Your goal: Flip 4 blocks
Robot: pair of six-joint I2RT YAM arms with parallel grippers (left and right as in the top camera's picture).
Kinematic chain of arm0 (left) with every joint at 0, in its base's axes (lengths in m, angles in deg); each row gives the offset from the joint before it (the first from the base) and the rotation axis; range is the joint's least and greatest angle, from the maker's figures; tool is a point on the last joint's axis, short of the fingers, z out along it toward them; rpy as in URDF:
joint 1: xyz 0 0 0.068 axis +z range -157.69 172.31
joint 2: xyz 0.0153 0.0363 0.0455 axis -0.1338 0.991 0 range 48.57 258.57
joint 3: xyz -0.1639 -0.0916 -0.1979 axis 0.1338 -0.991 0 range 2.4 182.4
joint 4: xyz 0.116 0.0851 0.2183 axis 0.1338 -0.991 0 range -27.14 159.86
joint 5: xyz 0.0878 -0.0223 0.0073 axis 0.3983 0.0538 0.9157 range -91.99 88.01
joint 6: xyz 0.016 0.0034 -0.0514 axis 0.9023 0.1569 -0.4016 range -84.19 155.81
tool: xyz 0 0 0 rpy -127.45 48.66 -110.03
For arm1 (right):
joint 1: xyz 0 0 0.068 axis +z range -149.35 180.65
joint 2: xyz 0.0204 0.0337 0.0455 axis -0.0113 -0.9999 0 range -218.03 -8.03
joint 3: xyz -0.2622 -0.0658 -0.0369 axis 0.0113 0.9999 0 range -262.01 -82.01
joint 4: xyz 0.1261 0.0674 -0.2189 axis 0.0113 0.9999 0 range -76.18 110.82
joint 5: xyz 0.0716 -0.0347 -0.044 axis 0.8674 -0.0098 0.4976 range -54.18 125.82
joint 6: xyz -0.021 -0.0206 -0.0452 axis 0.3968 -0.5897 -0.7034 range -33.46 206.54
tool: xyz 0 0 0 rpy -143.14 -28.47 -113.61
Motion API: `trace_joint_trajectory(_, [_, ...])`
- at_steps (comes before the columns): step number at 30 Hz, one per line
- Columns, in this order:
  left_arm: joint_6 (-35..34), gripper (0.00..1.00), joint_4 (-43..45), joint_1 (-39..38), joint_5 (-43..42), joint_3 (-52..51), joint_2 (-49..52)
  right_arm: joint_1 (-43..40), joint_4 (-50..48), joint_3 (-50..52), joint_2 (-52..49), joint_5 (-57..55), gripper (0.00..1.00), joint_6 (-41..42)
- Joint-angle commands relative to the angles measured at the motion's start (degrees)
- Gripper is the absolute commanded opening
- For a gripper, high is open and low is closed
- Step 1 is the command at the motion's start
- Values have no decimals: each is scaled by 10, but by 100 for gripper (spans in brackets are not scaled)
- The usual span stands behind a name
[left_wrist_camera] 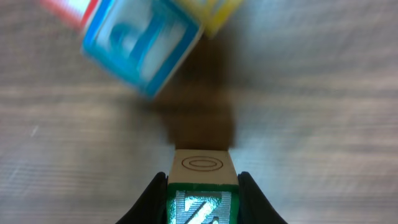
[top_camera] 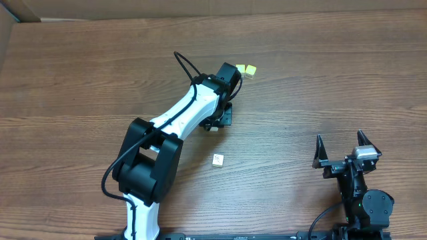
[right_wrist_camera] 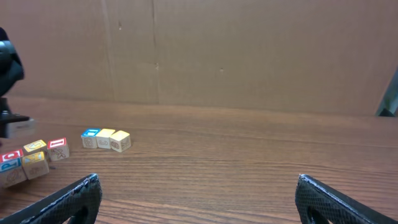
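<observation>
Currently, the left hand (left_wrist_camera: 202,200) is narrowed onto the green Z block (left_wrist_camera: 202,208). One dark finger lies against each side of the block, and its bare wood face with an oval ring is turned sideways. Whether the block rests on the surface (left_wrist_camera: 323,124) or hangs just above it cannot be told. Close ahead of it in the left wrist view sits a blurred blue-faced block (left_wrist_camera: 143,43). A red-edged block (left_wrist_camera: 68,9) shows at the blue-faced block's left corner and a yellow block (left_wrist_camera: 214,12) at its right. From overhead, the left arm (top_camera: 187,113) reaches diagonally over the middle of the surface and hides the held block. A pale block (top_camera: 218,160) lies alone on the surface just right of the arm, apart from everything else. Two yellow-topped blocks (top_camera: 245,69) sit side by side and touching, beside the arm's far end. Far right, the right hand (top_camera: 343,148) hangs with its fingers spread wide and nothing between them, well apart from all the blocks. Its wrist view shows a distant row of three blocks (right_wrist_camera: 106,139) (blue, yellow, tan) set edge to edge.
</observation>
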Motion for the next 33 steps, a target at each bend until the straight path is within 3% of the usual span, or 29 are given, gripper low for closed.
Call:
trace_joint_trajectory(1, [18, 17, -44, 3, 9, 5, -57, 4, -3, 6, 5, 3, 100, -2])
trace_joint_trajectory(9, [17, 20, -163, 1, -23, -1, -83, 4, -3, 6, 5, 3, 100, -2])
trace_joint_trajectory(23, [6, 20, -111, -2, -70, -111, -83, 4, -3, 6, 5, 3, 100, -2])
trace_joint_trajectory(33, [9, 39, -121, 3, -84, -109, -85, 4, -3, 6, 5, 3, 100, -2])
